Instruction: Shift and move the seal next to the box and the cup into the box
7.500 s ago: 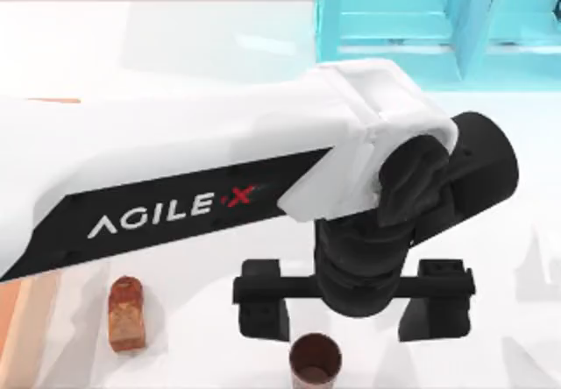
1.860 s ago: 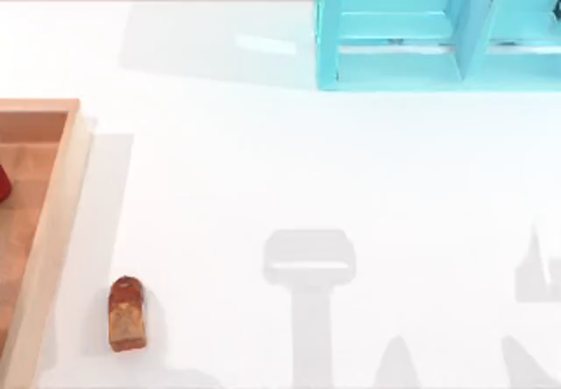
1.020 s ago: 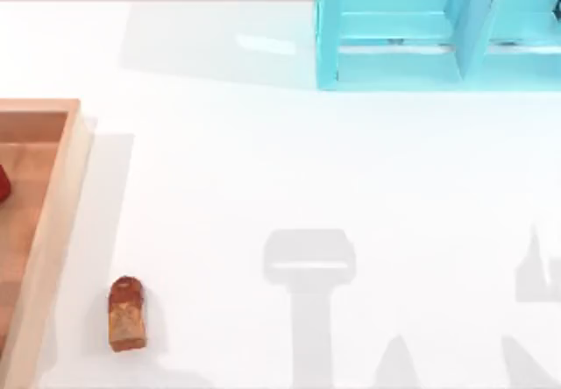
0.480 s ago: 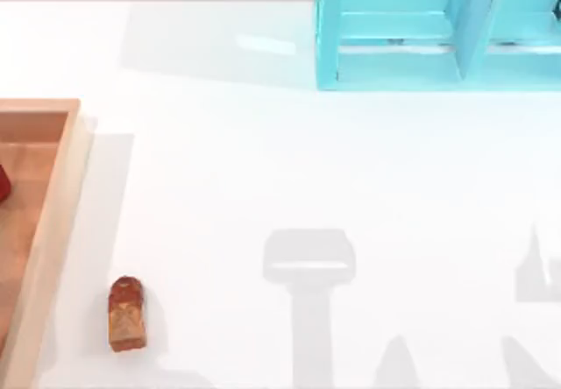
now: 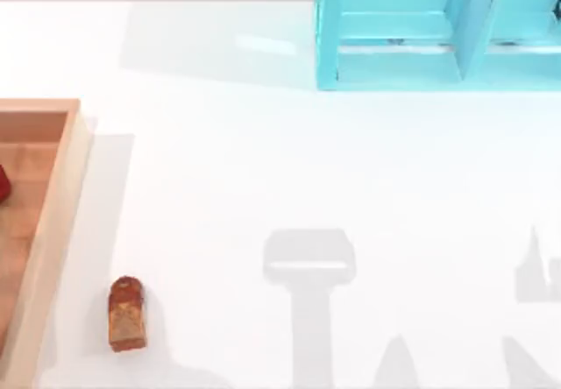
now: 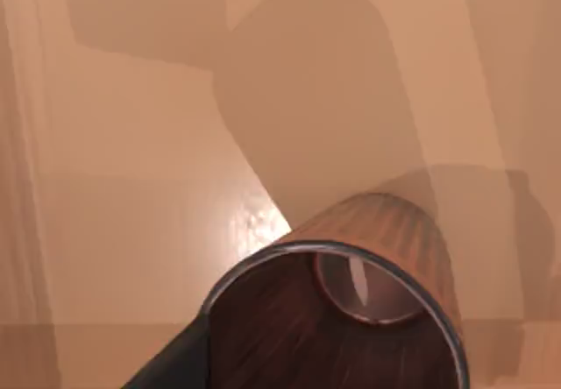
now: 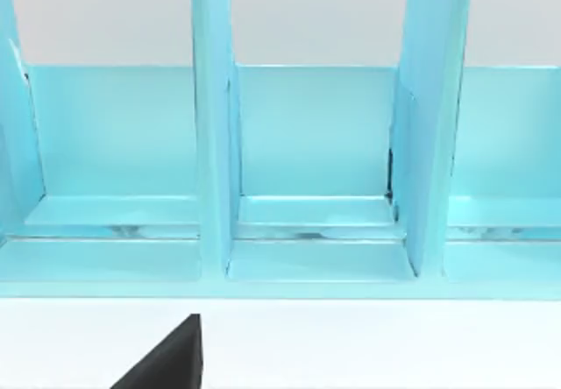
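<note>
The seal (image 5: 127, 314), a reddish-brown block, lies on the white table near the front left, a short way right of the box (image 5: 61, 205). The box's tan wall and orange-brown floor show at the top view's left edge, with a dark red sliver of the cup (image 5: 3, 183) inside. In the left wrist view the dark brown cup (image 6: 368, 258) sits very close over the box floor (image 6: 131, 187). A black finger (image 6: 171, 367) of my left gripper lies against its side, holding it. A black part of my right gripper (image 7: 171, 363) faces the shelf.
A turquoise shelf (image 5: 421, 30) with upright dividers stands at the back right of the table (image 5: 263, 161); the right wrist view looks into its compartments (image 7: 316, 144). Grey arm shadows fall on the table's front middle and right.
7.5 s ago my left arm reached across the table with its gripper over the cup at the front. Arm and cup have since left there. My left arm has moved slightly over the last two seconds.
</note>
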Robot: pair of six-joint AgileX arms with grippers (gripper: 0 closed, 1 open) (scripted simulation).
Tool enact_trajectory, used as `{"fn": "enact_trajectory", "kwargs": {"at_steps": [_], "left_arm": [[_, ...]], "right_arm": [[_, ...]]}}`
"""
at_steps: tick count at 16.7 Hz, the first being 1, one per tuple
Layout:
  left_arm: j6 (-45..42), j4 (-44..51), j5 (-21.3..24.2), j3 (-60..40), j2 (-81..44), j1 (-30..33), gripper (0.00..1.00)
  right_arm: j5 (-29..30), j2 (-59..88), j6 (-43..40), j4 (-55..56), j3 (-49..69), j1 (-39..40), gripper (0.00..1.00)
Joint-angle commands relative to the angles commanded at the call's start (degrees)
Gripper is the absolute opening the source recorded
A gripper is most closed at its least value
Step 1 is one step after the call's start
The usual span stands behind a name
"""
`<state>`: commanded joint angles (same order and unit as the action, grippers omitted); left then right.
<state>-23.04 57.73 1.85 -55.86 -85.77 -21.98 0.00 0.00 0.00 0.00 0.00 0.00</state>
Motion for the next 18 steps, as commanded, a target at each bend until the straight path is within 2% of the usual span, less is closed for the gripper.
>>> {"fn": "enact_trajectory", "kwargs": {"at_steps": [4, 7, 14, 18], "left_arm": [[0.94, -0.65, -3.64, -10.17, 0.65, 0.2, 1.0], [1.51, 2.22, -4.45, -15.06, 1.2, 1.01, 1.0], [0.63, 21.13, 0.7, -16.64, 2.66, 1.05, 1.0], [0.25, 23.91, 1.93, -16.12, 3.11, 0.6, 1.0]], "right_arm": [[0.0, 0.0, 0.0, 0.0, 0.0, 0.0, 1.0], [0.0, 0.0, 0.0, 0.0, 0.0, 0.0, 1.0], [0.0, 0.0, 0.0, 0.0, 0.0, 0.0, 1.0], [0.0, 0.0, 0.0, 0.0, 0.0, 0.0, 1.0]]}}
